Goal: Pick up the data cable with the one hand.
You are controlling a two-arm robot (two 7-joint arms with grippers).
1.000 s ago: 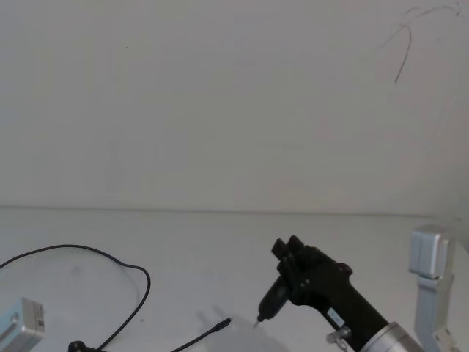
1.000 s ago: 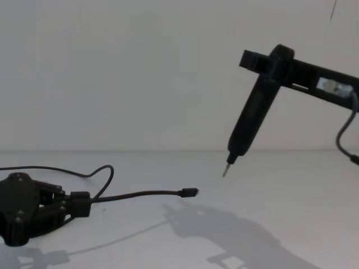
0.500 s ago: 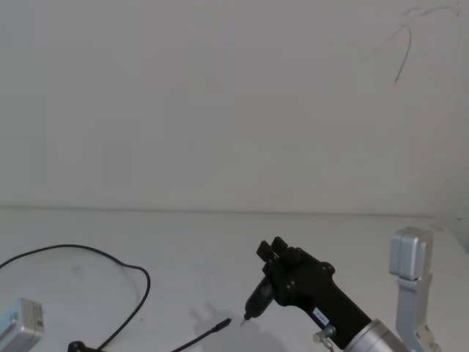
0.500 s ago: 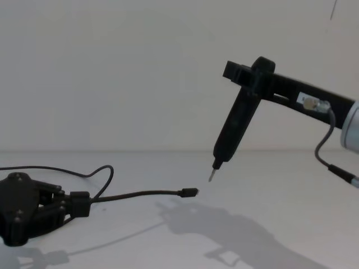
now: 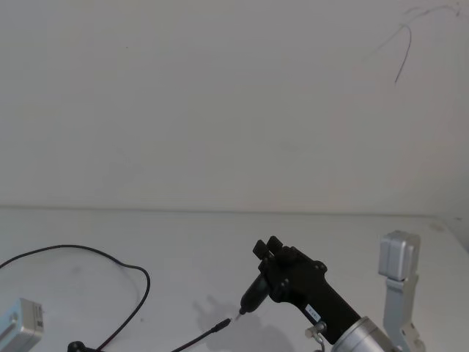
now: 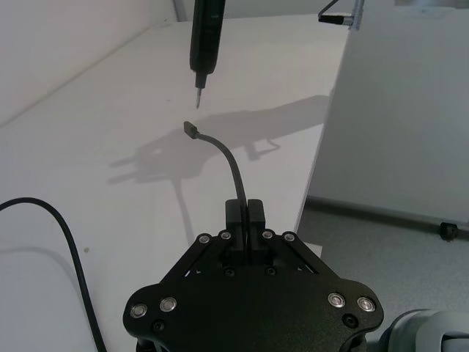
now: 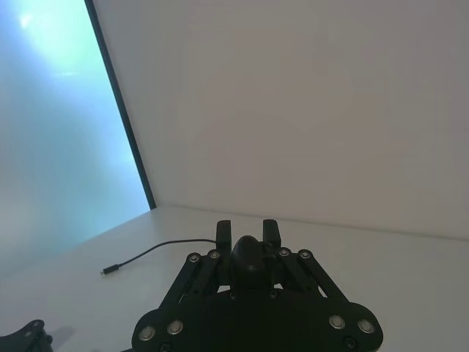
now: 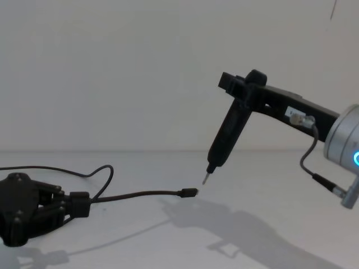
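The data cable (image 8: 140, 195) is a thin dark cord held up above the white table, ending in a small black plug (image 8: 192, 193). My left gripper (image 8: 81, 204) rests low at the left, shut on the cable a short way behind the plug; the left wrist view shows the cable (image 6: 231, 158) rising out of the shut left gripper (image 6: 245, 209). The rest of the cord loops back to the left (image 5: 110, 258). My right gripper (image 8: 242, 84) is shut on a black pen-like tool (image 8: 224, 137). Its thin metal tip (image 8: 205, 179) hangs just above and beside the plug.
The table's front edge (image 6: 315, 176) drops to a grey floor. A silver arm bracket (image 5: 399, 282) stands at the right. A white wall rises behind the table. A blue-lit panel (image 7: 58, 132) shows beside the wall in the right wrist view.
My right arm has carried the pen-like tool left and down, bringing its tip close to the cable's plug. The left gripper and cable have stayed put.
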